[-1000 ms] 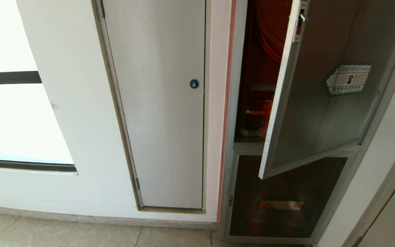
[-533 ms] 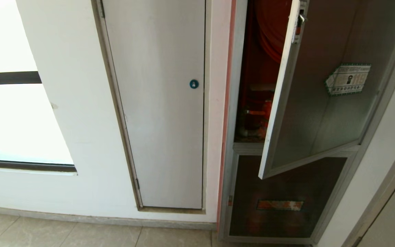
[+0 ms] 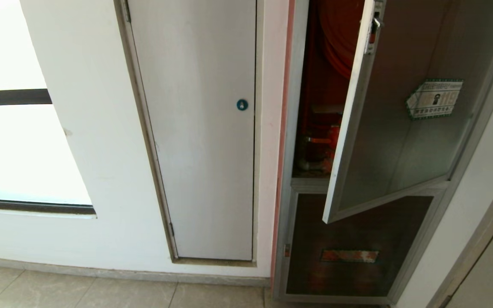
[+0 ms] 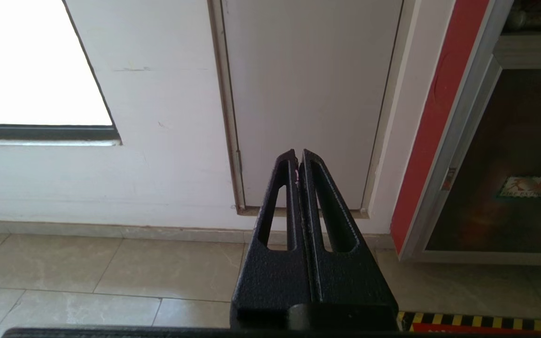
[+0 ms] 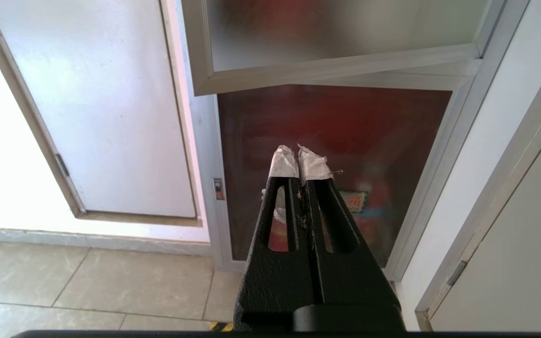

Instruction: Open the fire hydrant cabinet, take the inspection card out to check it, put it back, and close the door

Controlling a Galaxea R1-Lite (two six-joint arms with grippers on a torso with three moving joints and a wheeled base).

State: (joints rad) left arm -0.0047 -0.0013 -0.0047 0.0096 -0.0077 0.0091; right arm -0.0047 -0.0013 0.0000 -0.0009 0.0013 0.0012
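Note:
The fire hydrant cabinet (image 3: 290,171) stands at the right of the head view, silver-framed with a red edge strip. Its door (image 3: 400,141), dark glass with a green-bordered sticker (image 3: 435,98), hangs ajar and shows a red hose (image 3: 336,34) and valve (image 3: 330,145) inside. The inspection card is hidden. Neither arm shows in the head view. My left gripper (image 4: 297,157) is shut and empty, low down, pointing at the white door's foot. My right gripper (image 5: 298,157), with taped tips, is shut and empty, pointing at the cabinet's lower dark panel (image 5: 331,122) under the door's bottom corner (image 5: 204,87).
A plain white door (image 3: 199,128) with a round blue lock (image 3: 242,104) stands left of the cabinet. A bright window (image 3: 15,141) lies further left. Beige floor tiles (image 3: 101,291) run along the wall's foot. Another pale door frame (image 3: 477,244) stands at the far right.

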